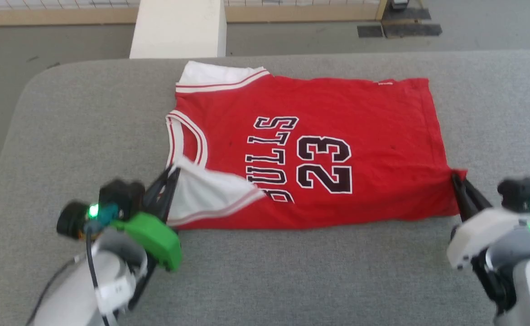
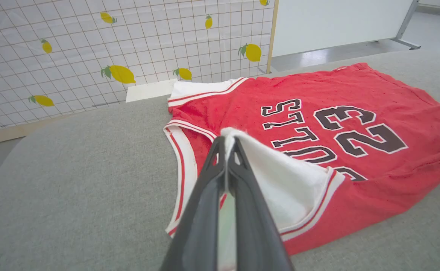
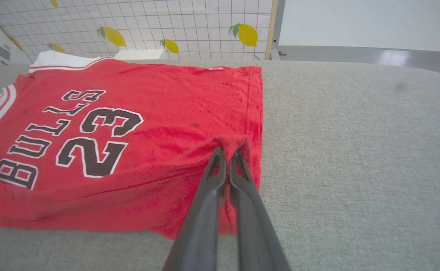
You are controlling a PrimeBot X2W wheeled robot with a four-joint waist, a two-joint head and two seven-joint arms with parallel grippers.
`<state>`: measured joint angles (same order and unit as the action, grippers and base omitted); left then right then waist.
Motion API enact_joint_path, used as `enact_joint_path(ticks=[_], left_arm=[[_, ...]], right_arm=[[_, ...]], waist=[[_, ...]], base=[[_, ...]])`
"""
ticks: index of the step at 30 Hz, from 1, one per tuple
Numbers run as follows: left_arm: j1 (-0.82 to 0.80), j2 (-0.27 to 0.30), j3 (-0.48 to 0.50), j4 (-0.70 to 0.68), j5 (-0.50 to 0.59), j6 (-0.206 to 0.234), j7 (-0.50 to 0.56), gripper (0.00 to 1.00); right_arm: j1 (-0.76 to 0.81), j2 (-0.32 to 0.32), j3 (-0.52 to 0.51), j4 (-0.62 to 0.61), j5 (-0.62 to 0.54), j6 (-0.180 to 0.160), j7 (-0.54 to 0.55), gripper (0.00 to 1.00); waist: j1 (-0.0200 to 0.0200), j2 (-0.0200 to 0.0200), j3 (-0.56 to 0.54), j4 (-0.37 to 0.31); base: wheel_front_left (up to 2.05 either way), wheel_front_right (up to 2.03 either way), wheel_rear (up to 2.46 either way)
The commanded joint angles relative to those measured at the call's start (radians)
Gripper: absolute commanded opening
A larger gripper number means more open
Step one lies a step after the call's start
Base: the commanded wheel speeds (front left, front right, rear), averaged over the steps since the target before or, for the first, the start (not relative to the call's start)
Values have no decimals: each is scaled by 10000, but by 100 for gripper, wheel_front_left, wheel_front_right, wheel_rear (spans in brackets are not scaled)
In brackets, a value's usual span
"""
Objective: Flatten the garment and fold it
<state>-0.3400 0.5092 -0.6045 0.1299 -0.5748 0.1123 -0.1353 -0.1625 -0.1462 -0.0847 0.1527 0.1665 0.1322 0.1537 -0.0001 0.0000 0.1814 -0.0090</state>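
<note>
The garment (image 1: 319,113), a red jersey with white sleeves and black lettering, lies sideways on the grey table (image 1: 292,271), collar to the left and hem to the right. My left gripper (image 1: 173,171) is shut on the near white sleeve (image 2: 280,180), which is folded inward over the chest lettering. My right gripper (image 1: 455,177) is shut on the near hem corner of the garment (image 3: 235,145), lifting it slightly. The far white sleeve (image 1: 215,74) lies flat at the back left.
The padded table surface (image 3: 355,150) stretches wide to the right and front of the jersey. A white block (image 1: 179,27) stands beyond the table's far edge. A screen printed with lemons (image 2: 111,45) stands behind.
</note>
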Motion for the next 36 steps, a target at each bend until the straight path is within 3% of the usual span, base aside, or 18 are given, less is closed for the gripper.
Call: enact_joint_path(ticks=[1,15,22,27,28,29,30,31,36], left_arm=[[-551,-8,-41,228,138,-221,109,0],[-3672,-78,-76,2789,-321,-1830,1414,0],[-4448,-285,-237,4128,-728,-2092,2405,0],[-4520,-496,-299,5359,-1573,-2169,4276,0],[-4448,-588,-107,5634,-1973,-2058,4657,18],[-4419,-644,-75,5635,-2008,-1968,4624,94],[-4386,-668,-13,5595,-1972,-1826,4382,100],[-4318,-675,45,5509,-1852,-1652,3934,100],[-3487,-845,381,4751,-1301,-829,1138,100]], right_arm=[[-471,-88,62,218,-52,-15,194,0],[-3462,-223,-272,2553,-396,-15,2880,0],[-3973,14,-694,3079,-803,-15,4646,0],[-4046,192,-668,3254,-743,-15,5767,0],[-4003,239,-718,3103,-629,-15,5747,0],[-3954,251,-747,2972,-579,-15,5575,40],[-3885,254,-753,2862,-530,-15,5405,69],[-3764,265,-774,2728,-444,-15,5194,100],[-2832,340,-848,1933,55,-15,4016,100]], waist=[[1,0,315,-92],[1,0,1884,-195],[1,0,2141,-293],[1,0,2073,-403],[1,0,1930,-409],[1,0,1844,-395],[1,0,1760,-377],[1,0,1635,-364],[1,0,962,-245]], base=[[0,0,0],[0,0,0],[0,0,0],[0,0,0],[0,0,0],[0,0,0],[0,0,0],[0,0,0],[0,0,0]])
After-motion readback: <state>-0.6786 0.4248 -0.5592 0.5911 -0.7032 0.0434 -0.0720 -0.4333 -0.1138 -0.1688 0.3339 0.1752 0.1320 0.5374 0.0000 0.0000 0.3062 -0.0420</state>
